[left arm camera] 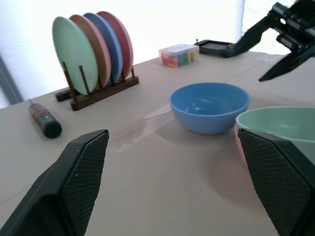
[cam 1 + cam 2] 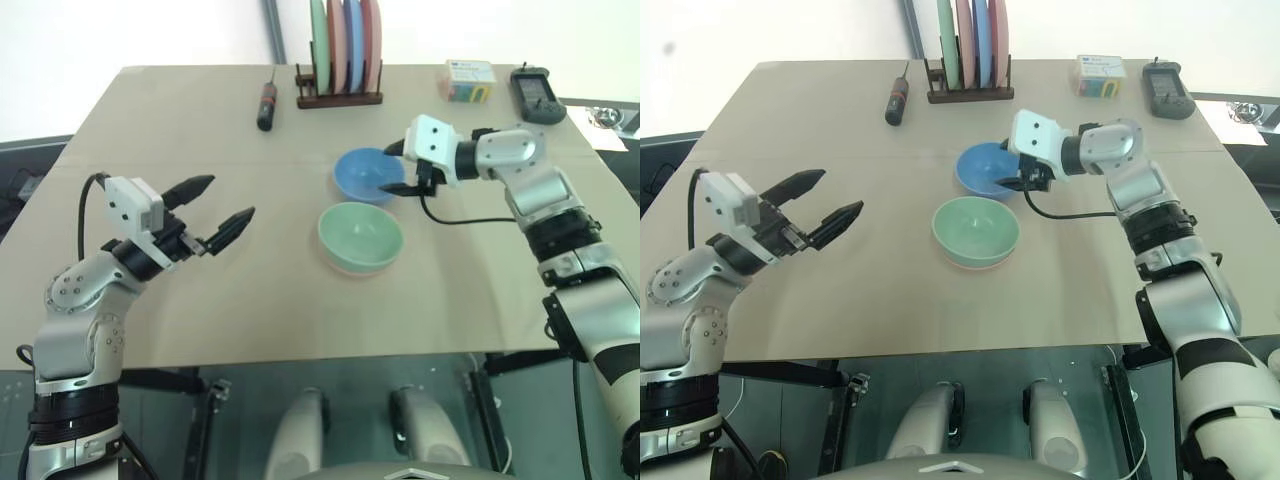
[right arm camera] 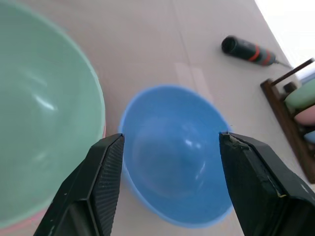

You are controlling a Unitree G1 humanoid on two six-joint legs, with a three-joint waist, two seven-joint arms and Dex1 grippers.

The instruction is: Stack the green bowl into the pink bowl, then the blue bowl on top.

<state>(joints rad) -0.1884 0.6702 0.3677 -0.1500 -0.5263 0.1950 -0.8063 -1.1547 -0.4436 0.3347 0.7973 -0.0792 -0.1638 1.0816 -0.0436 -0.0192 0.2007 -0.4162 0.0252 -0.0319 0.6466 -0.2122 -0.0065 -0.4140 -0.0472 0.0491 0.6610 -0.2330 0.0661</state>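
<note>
Right gripper (image 2: 398, 169) (fingers apart) — over blue bowl (image 2: 366, 175)

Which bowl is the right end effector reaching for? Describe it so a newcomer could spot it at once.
Start at the wooden plate rack on the far edge of the table. Just in front of it sits the blue bowl, with the right end effector open at its rim. It stands alone and sky-blue; its neighbour, the green bowl, sits nested in the pink bowl.

The blue bowl (image 1: 209, 106) sits just beside the green bowl (image 1: 278, 125), behind them a plate rack (image 1: 96, 91).
</note>
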